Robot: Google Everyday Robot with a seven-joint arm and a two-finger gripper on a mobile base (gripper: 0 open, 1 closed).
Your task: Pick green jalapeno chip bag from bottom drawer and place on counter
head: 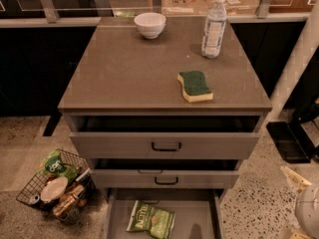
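The green jalapeno chip bag [151,217] lies flat on the floor of the open bottom drawer [199,218], left of its middle. The counter [129,68] is the grey-brown top of the drawer cabinet. My gripper [296,179] shows as pale parts at the lower right edge of the view. It is low beside the cabinet, to the right of the bottom drawer and apart from the bag.
On the counter stand a white bowl [150,24], a water bottle [214,26] and a green-topped yellow sponge [195,86]. The two upper drawers [166,146] are slightly open. A wire basket [55,185] of items sits on the floor at left. A black object [291,141] lies at right.
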